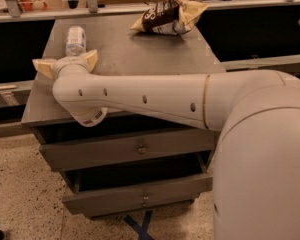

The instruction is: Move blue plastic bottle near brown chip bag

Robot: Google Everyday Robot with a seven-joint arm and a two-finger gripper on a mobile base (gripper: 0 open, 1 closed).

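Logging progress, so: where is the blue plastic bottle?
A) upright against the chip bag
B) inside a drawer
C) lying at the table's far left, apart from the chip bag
C: the blue plastic bottle lies far left, the brown chip bag well to its right, the gripper open just short of it.
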